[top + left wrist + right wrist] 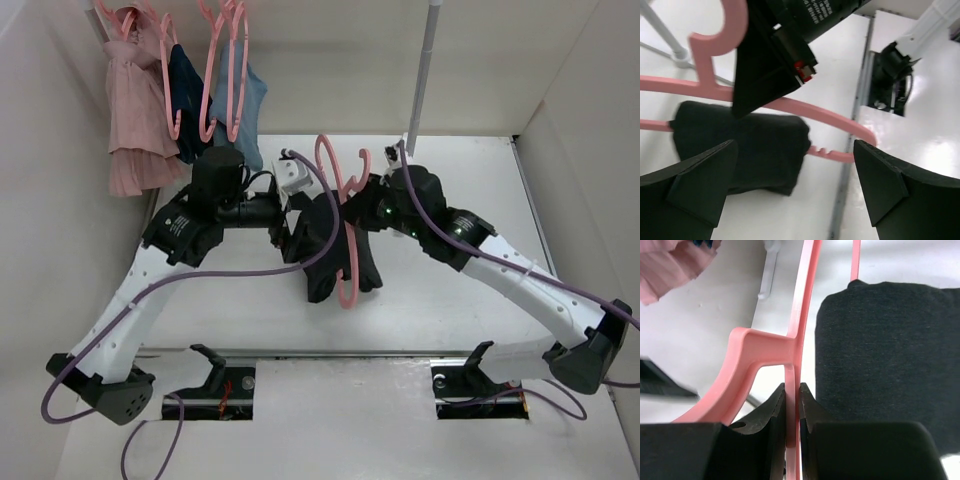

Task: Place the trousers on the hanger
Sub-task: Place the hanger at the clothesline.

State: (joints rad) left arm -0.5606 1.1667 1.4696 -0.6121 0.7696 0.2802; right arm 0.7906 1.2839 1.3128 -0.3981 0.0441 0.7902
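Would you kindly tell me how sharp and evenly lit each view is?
Top external: evenly lit, sharp around the trousers. Left wrist: the hanger looks slightly smeared, its own fingers soft. Right wrist: trousers fabric crisp; the pink garment in the corner is blurred.

white table [505,170] carries a white rack pole [421,80].

at the middle of the table [450,300]: trousers [325,245] folded over the hanger [347,292], left gripper [287,218] and right gripper [362,196] just beside. above the far left corner: pink, navy and light-blue garments [135,110], hung.
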